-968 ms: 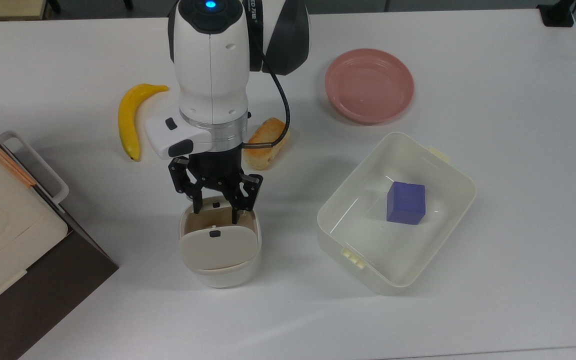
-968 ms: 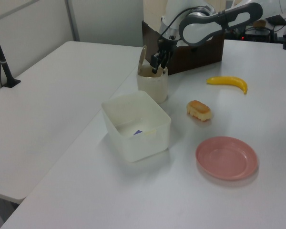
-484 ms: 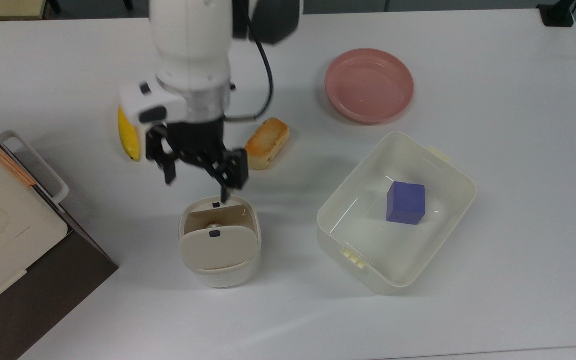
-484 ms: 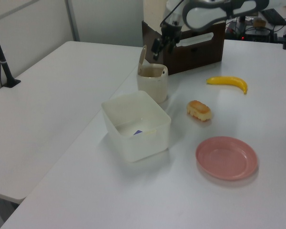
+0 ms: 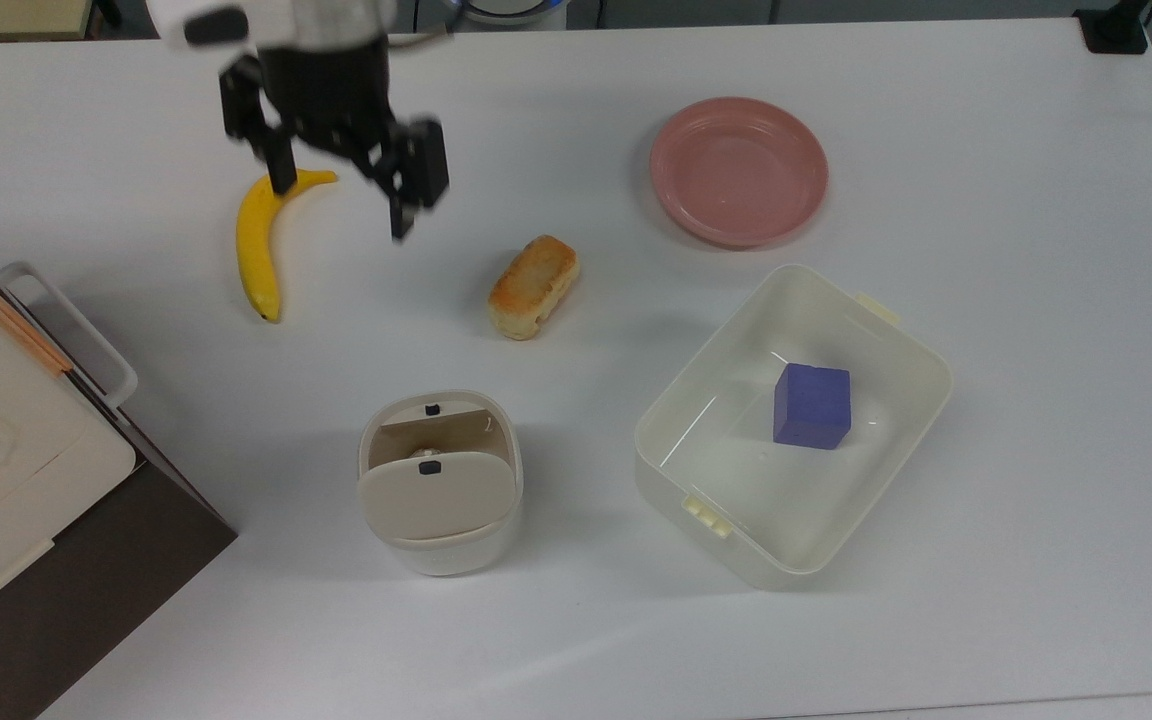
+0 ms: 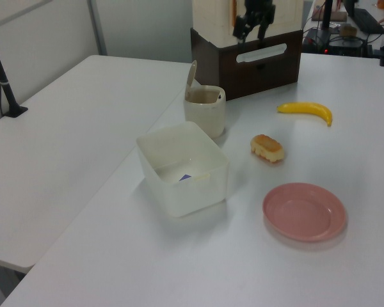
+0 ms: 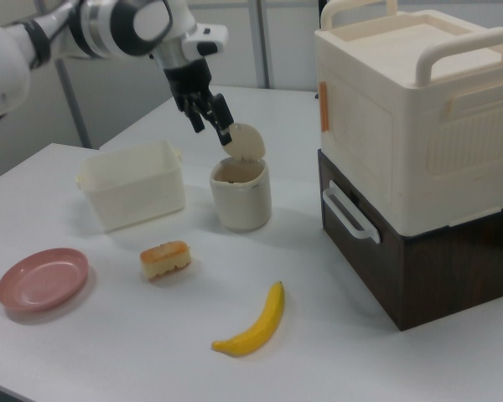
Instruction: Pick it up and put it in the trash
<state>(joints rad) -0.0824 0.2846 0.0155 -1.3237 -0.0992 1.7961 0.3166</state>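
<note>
The trash (image 5: 439,520) is a small cream bin with a beige swing lid, standing at the table's front middle in the top view. Its lid is tipped up and the mouth is open, as the left view (image 6: 205,114) and the right view (image 7: 241,199) also show. A small pale lump (image 5: 425,453) sits in the mouth at the lid's edge; I cannot tell whether it is the paper wad. My gripper (image 5: 341,200) hangs high above the table near the banana, well away from the bin, open and empty. It also appears raised in the left view (image 6: 251,31) and the right view (image 7: 211,126).
A banana (image 5: 258,240) lies at the top view's left, a bread roll (image 5: 533,286) in the middle, a pink plate (image 5: 739,170) at the back right. A large cream tub (image 5: 936,370) holds a purple cube (image 5: 813,404). A stacked cream-and-brown box (image 5: 16,470) stands at the left edge.
My gripper has lifted out of the bin's mouth and moved up and toward the top view's upper left, over the banana. Its fingers have spread wider.
</note>
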